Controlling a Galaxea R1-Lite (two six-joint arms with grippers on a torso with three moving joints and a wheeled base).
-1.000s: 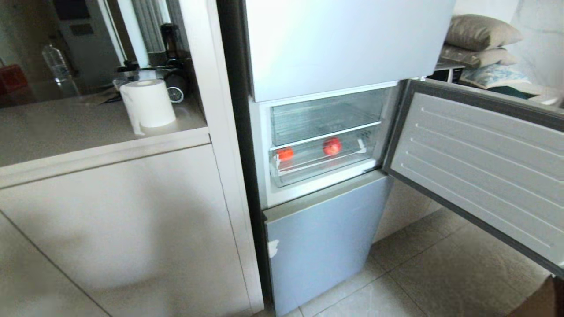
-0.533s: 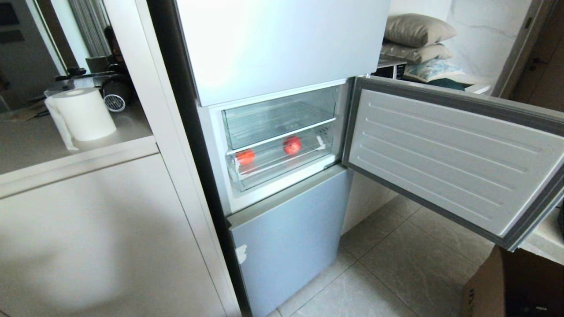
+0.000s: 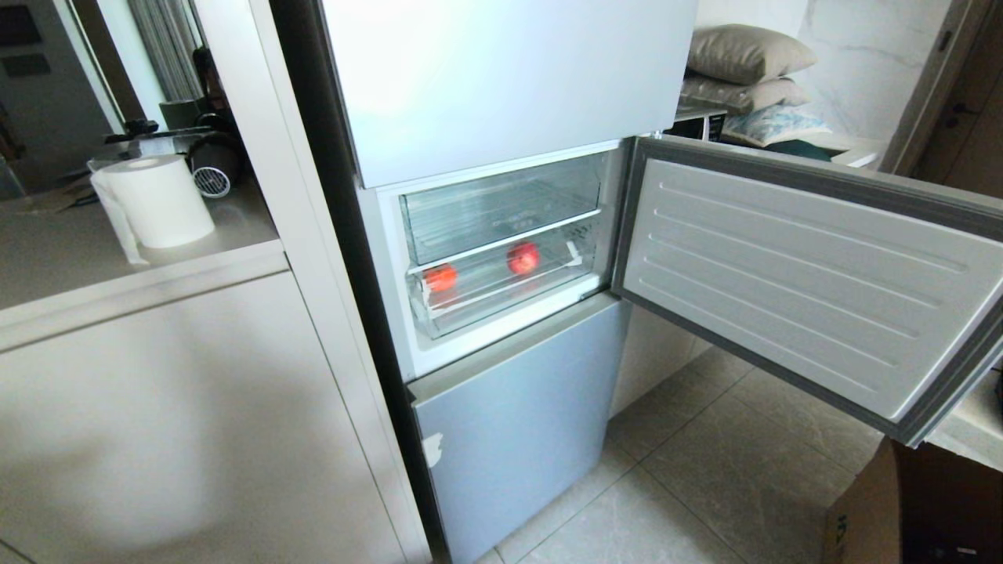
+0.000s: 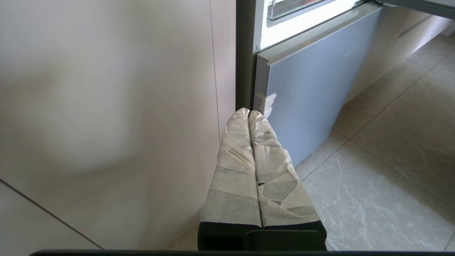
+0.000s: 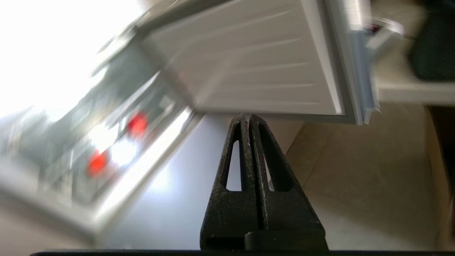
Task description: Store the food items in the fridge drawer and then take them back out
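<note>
The fridge's middle compartment stands open. Inside, the shallow clear fridge drawer (image 3: 486, 301) holds both food items: an orange-red one (image 3: 441, 276) at its left end and a red one (image 3: 523, 258) further right. Above it sits a taller clear drawer (image 3: 501, 207). Neither gripper shows in the head view. My left gripper (image 4: 249, 113), fingers wrapped in pale tape, is shut and empty, low beside the cabinet side and the fridge's bottom door. My right gripper (image 5: 247, 115) is shut on nothing, below the open door; the red item (image 5: 137, 123) and the orange-red one (image 5: 96, 163) show blurred.
The open fridge door (image 3: 799, 274) swings out wide to the right. The bottom fridge door (image 3: 517, 407) is closed. A beige cabinet (image 3: 196, 423) with a paper roll (image 3: 157, 200) on its counter stands left. A cardboard box (image 3: 901, 509) sits on the tiled floor at the right.
The whole head view has shifted left, so the camera has turned toward the fridge. Both food items lie in the same places in the drawer.
</note>
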